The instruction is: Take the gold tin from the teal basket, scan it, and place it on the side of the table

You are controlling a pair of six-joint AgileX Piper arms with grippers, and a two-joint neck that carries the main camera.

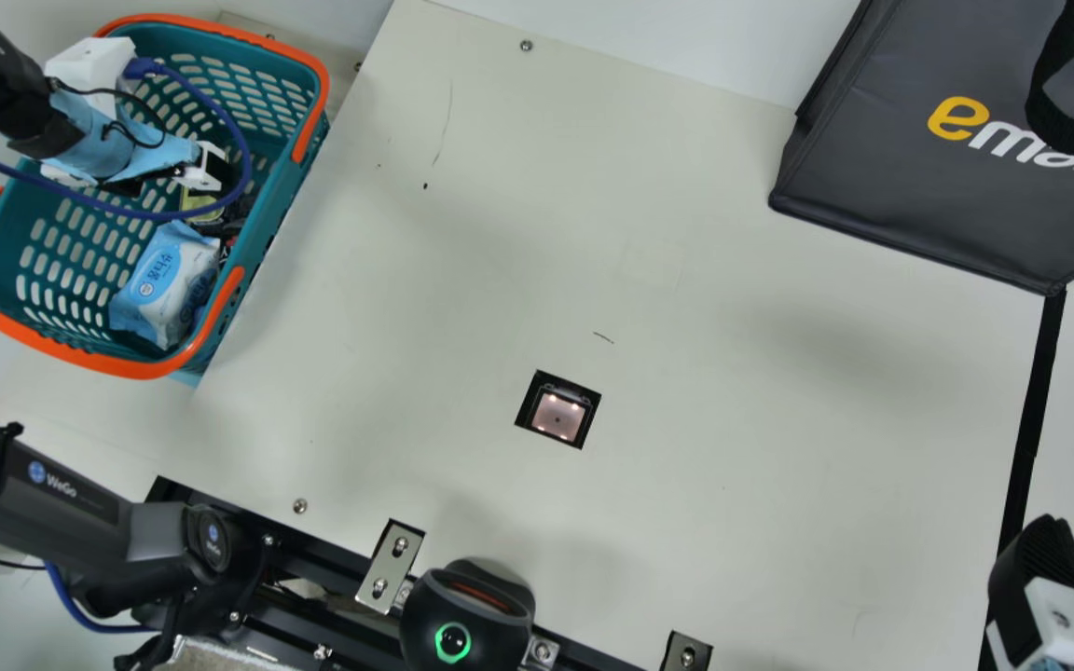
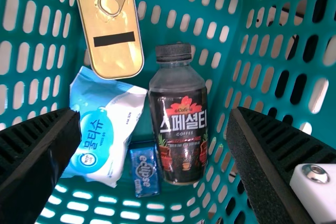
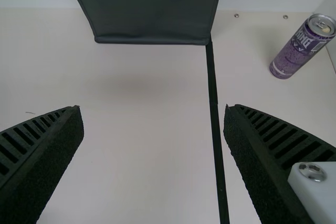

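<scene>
Teal basket [image 1: 268, 244]: perforated plastic is forming a deep box, with smooth orange handles lining its rim.
Wipes [image 1: 157, 280]: a soft, crinkled blue-and-white pouch is lying inside.
Left gripper [image 1: 204, 171]: it is hanging over the basket, ribbed black fingers standing wide apart, holding nothing.
Gold tin [image 2: 110, 27]: flat, glossy metal with rounded corners and a ring pull is resting in the basket, by the wipes.
Bottle [image 2: 178, 114]: a dark-capped cylinder is lying near a small blue packet [image 2: 144, 170].
Bag [image 1: 929, 186]: dark fabric is standing at the table's far side.
Right gripper [image 1: 1045, 578]: ribbed fingers are spreading apart over the table, gripping nothing.
Can [image 3: 302, 48]: a purple metal cylinder is standing beyond the black strip [image 3: 214, 124].
Table [image 1: 444, 280]: smooth cream board is surrounding a square scanner window [image 1: 557, 415].
Room: a white wall [image 1: 667, 37] is rising behind.
</scene>
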